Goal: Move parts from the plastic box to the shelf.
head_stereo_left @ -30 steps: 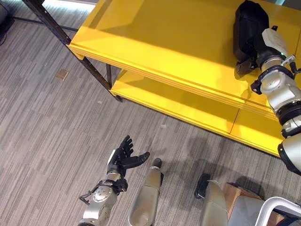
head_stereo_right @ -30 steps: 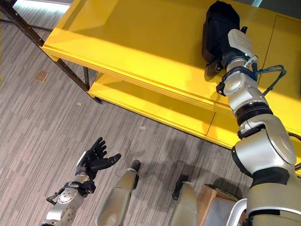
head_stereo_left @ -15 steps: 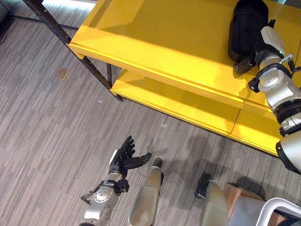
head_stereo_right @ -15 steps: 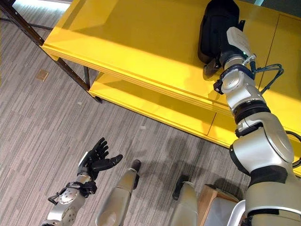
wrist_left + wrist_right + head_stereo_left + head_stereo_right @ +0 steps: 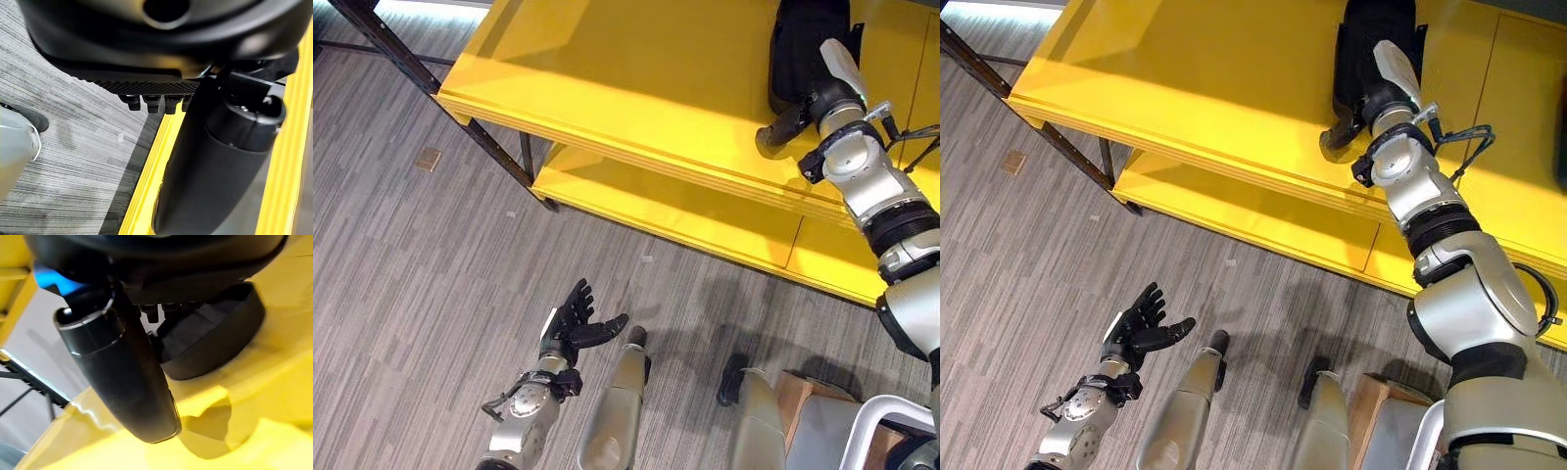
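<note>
The right robot hand [image 5: 1371,93] reaches over the yellow shelf [image 5: 607,69], above its upper level near the front edge and toward the right end. A black part [image 5: 808,44] lies on that level, and the hand sits against or just over its near end. In the right wrist view the thumb stands out straight and the dark rounded part [image 5: 215,338] rests on the yellow surface just past the fingers. The fingers look loose, not wrapped round it, so the hand reads as open, though whether it touches the part cannot be told.

The left robot hand [image 5: 570,328] hangs low over the grey carpeted floor [image 5: 411,274], in front of the shelf's lower level, fingers spread and empty.

As a judgement, this is the placing step: the part looks set down on the shelf. The next move likely calls for drawing the right hand straight back, clear of the part without nudging it, then going for another part. The corner of a pale container [image 5: 822,436] shows at the lower right of the head views; whether it is the plastic box cannot be told.
</note>
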